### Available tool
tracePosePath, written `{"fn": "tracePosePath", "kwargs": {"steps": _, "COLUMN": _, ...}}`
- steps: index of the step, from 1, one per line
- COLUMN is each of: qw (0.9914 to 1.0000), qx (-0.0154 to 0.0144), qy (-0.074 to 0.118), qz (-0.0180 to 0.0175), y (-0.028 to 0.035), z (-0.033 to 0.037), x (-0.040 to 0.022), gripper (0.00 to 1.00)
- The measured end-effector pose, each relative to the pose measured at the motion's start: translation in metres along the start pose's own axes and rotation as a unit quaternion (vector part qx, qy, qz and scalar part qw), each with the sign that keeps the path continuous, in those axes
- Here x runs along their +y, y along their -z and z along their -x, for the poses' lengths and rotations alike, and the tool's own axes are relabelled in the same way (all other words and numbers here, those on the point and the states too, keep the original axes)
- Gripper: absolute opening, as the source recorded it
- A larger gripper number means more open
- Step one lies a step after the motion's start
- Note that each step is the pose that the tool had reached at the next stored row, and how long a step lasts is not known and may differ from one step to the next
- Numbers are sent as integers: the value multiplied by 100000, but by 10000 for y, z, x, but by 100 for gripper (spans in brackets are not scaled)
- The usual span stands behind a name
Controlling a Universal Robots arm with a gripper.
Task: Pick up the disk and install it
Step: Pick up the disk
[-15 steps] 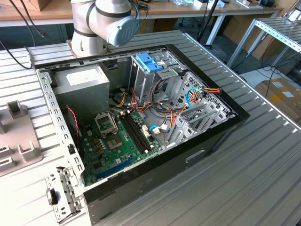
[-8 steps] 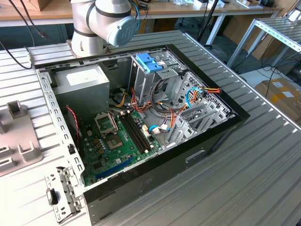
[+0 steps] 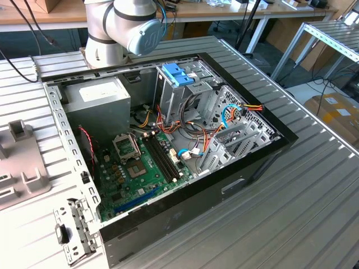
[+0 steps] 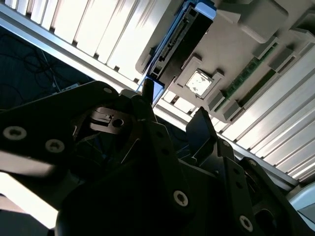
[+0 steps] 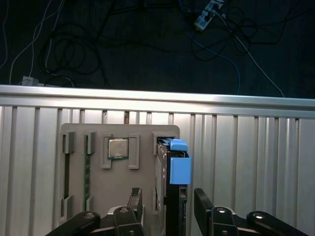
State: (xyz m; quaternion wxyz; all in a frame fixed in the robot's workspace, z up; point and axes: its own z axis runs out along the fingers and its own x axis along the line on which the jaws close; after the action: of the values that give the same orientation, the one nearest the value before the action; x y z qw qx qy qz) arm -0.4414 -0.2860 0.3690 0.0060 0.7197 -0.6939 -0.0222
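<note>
Above the upright disk at the edge of the grey tray, the gripper holds its jaws half open. A chip sits just beside it.

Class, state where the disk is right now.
In the first wrist view the disk stands on edge in the grey tray, beside the square chip, below the open hand.

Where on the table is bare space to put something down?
The table is bare on the exterior view's right of the case. Inside the case, cables crowd the drive cage; the tray takes the exterior view's left.
</note>
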Motion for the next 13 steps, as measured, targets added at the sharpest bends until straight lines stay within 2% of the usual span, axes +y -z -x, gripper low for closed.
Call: {"fn": "tracePosePath", "kwargs": {"steps": 13, "qw": 100000, "qx": 1, "qy": 0, "qz": 6, "y": -26, "z": 15, "x": -2, "gripper": 55}}
